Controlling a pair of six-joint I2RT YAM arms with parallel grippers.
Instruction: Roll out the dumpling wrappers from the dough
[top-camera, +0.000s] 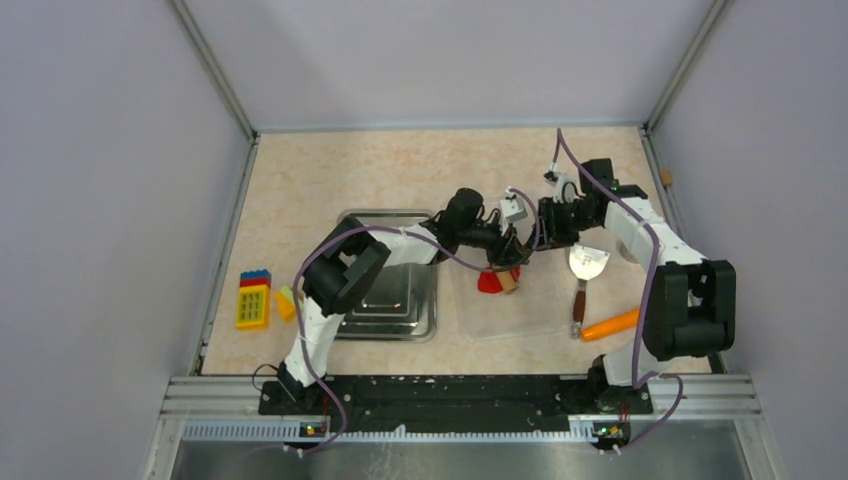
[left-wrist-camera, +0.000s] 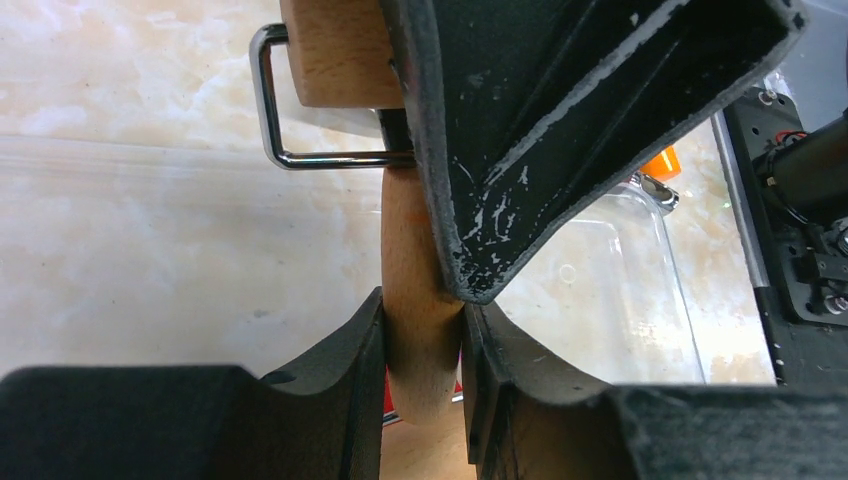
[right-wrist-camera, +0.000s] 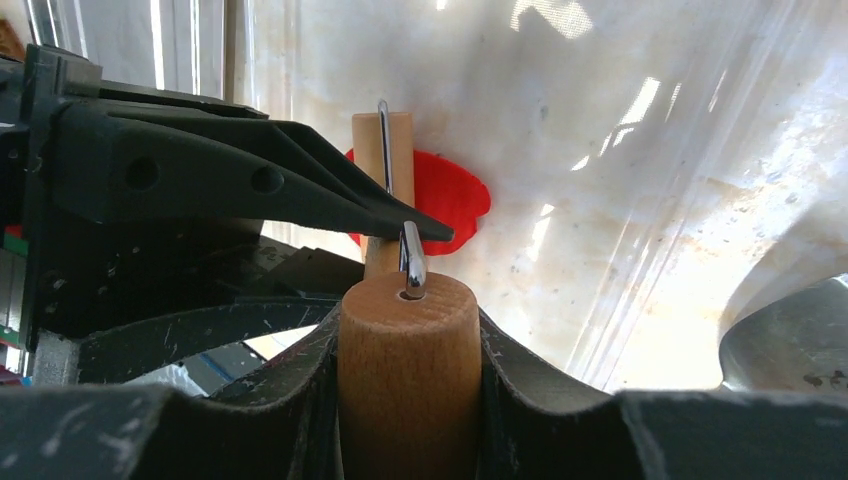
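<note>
The dough is a flattened bright red piece with a wavy edge, lying on a clear plastic mat. It also shows in the right wrist view. A wooden roller tool with a metal wire frame rests on it. My left gripper is shut on the tool's thin wooden handle. My right gripper is shut on the tool's thick wooden cylinder. The small roller head lies across the dough's right part. No neatly round wrapper disc shows.
A metal spatula and an orange carrot lie right of the mat. A steel tray sits to the left under my left arm. Yellow toy blocks lie at the far left. Both grippers are crowded together.
</note>
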